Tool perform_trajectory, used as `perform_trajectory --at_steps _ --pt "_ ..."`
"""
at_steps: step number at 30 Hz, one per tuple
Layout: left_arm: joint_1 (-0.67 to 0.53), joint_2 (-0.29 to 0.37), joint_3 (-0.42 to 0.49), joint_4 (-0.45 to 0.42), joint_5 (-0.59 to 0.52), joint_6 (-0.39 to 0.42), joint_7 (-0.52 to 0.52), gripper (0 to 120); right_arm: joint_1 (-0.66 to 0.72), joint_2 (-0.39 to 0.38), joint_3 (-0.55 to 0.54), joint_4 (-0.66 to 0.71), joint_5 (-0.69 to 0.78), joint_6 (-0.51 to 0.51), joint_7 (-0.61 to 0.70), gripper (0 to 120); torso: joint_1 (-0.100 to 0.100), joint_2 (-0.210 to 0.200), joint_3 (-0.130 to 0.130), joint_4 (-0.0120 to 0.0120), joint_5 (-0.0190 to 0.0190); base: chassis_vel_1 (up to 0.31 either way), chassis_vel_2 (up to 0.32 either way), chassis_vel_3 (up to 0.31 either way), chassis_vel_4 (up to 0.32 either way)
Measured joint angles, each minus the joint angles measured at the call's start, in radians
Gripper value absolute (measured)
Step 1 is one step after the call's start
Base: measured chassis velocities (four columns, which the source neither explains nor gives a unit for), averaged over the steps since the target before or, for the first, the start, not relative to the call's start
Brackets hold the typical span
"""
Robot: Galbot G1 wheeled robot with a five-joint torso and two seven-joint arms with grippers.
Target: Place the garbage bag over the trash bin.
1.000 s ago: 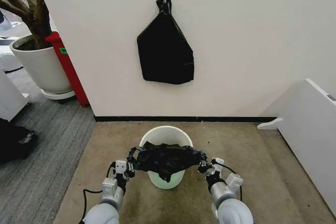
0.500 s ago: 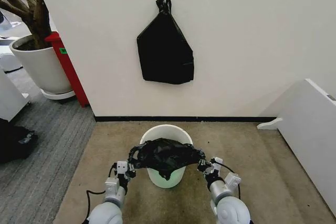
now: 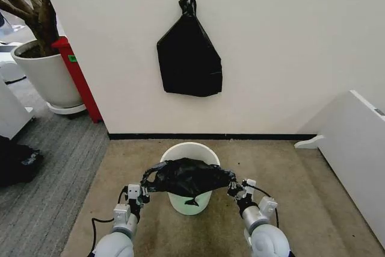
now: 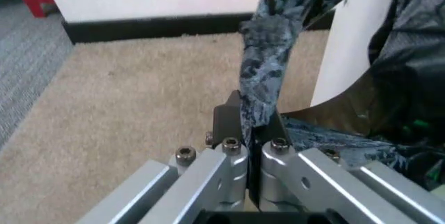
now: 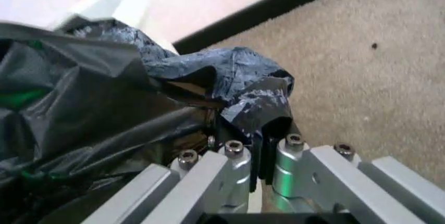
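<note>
Holding: bag [image 3: 187, 177], black, stretched between left pincer [image 3: 139, 192] and right pincer [image 3: 236, 189], each clamped on a twisted edge of film. Position: over the near half of the bin [image 3: 190, 151], which stands on carpet by the wall. Risk, judged: thin film could slip or tear under tension; mouth looks bunched, so it may snag the rim rather than slide over it.

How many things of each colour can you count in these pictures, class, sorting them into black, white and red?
Black: at least 3, the garbage bag stretched between the left hand and right hand, the knotted bag bundle on the wall, and the black heap on the floor at the left.
White: at least 4, the trash bin, the plant pot, the panel at the right and the cabinet at the left.
Red: 1, the red post.
Total: at least 8
</note>
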Motion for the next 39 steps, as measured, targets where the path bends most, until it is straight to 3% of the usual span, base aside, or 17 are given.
perform_trajectory --at_steps 7,18,25,30,34,39 --pt "-0.019 -0.034 0.016 0.042 0.012 -0.005 0.000 0 -0.003 0.021 -0.004 -0.025 -0.032 0.016 -0.012 0 0.000 0.000 0.000 0.0000 0.0000 0.000 0.000 0.000 0.000" --pt "-0.011 -0.010 -0.007 -0.017 0.017 -0.010 -0.009 0 -0.004 0.017 -0.005 0.043 -0.046 0.009 -0.009 0 0.000 0.000 0.000 0.0000 0.0001 0.000 0.000 0.000 0.000" --pt "-0.061 -0.058 0.016 0.106 0.016 -0.006 0.016 0 0.037 0.040 -0.015 -0.063 -0.087 0.003 -0.018 0 0.000 0.000 0.000 0.0000 0.0001 0.000 0.000 0.000 0.000" --pt "-0.074 -0.084 0.028 0.135 0.021 -0.006 0.020 0 0.038 0.041 -0.016 -0.069 -0.100 0.001 -0.021 0 0.000 0.000 0.000 -0.0001 -0.0001 0.000 0.000 0.000 0.000" --pt "-0.071 -0.082 0.031 0.119 0.022 -0.007 0.017 0 0.028 0.034 -0.013 -0.053 -0.112 -0.002 -0.030 0 0.000 0.000 0.000 -0.0001 0.0000 0.000 0.000 0.000 0.000" --pt "-0.032 -0.038 0.010 0.037 0.031 -0.010 0.004 0 0.004 0.004 -0.010 -0.014 -0.147 -0.002 -0.065 2 0.000 0.000 0.000 0.0000 0.0001 0.000 0.000 0.000 0.000"
